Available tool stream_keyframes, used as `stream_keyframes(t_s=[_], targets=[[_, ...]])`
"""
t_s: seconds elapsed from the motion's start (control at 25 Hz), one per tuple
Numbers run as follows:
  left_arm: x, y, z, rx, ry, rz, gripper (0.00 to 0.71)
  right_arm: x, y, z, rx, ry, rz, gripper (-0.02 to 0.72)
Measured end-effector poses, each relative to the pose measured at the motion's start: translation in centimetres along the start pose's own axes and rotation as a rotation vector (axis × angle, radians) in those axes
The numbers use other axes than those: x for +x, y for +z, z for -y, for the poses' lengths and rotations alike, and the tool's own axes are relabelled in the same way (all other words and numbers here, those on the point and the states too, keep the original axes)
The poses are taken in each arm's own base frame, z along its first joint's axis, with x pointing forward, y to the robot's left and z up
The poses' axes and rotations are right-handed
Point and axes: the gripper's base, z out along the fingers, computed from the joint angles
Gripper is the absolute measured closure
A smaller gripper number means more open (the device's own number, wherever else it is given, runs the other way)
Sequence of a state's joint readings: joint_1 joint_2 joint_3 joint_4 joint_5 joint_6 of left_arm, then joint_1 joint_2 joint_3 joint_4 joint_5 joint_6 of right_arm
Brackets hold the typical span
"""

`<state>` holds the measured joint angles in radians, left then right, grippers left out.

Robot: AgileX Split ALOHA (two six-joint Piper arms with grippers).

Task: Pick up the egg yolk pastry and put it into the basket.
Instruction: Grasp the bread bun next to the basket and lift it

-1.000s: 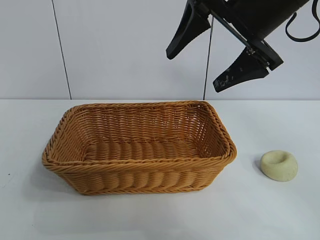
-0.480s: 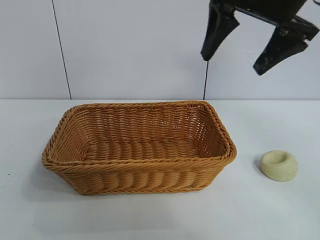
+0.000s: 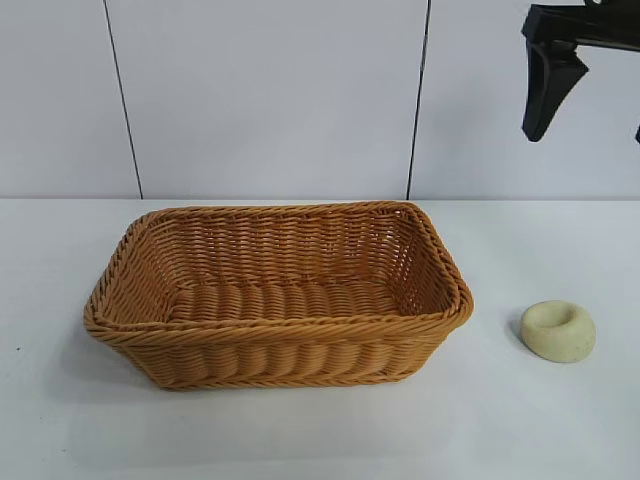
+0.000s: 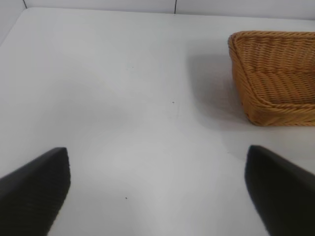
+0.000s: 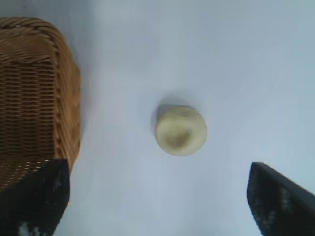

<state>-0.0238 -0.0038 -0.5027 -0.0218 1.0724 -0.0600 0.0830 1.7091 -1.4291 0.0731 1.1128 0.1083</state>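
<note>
The egg yolk pastry (image 3: 558,330), a pale cream puck with a dent in its top, lies on the white table to the right of the basket (image 3: 280,325). The golden-brown wicker basket holds nothing. My right gripper (image 3: 586,137) hangs open and empty high above the pastry, partly cut off at the top right. In the right wrist view the pastry (image 5: 180,131) lies ahead of the open gripper (image 5: 157,196), between its fingers' lines, with the basket's end (image 5: 34,98) to one side. My left gripper (image 4: 157,196) is open and empty above bare table, off the basket's (image 4: 275,83) left end.
The white table (image 3: 520,430) meets a pale panelled wall (image 3: 270,100) behind the basket. Nothing else stands on the table.
My right gripper has swung to the right, from above the basket's right end to high above the pastry. The pastry and the basket have not moved.
</note>
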Motion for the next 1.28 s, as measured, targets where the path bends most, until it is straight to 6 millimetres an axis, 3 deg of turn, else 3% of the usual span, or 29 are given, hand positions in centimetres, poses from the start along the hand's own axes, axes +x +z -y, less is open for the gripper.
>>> stream_keyframes(t_s=[0.24, 0.76, 0.96, 1.16, 1.28], targets=[[0.0, 0.0, 0.0, 0.000, 0.000, 0.000, 0.018, -0.1, 3.5, 0.9, 0.019, 0.007, -0.108, 0.008], [0.0, 0.0, 0.0, 0.000, 0.000, 0.000, 0.018, 1.3, 14.2, 1.9, 0.040, 0.031, -0.260, 0.008], [0.0, 0.0, 0.0, 0.000, 0.000, 0.000, 0.018, 1.7, 16.9, 2.1, 0.044, 0.039, -0.303, 0.008], [0.0, 0.0, 0.0, 0.000, 0.000, 0.002, 0.018, 1.9, 18.2, 2.2, 0.046, 0.042, -0.322, 0.015], [0.0, 0.0, 0.0, 0.000, 0.000, 0.002, 0.018, 1.9, 18.2, 2.2, 0.047, 0.048, -0.320, 0.129]])
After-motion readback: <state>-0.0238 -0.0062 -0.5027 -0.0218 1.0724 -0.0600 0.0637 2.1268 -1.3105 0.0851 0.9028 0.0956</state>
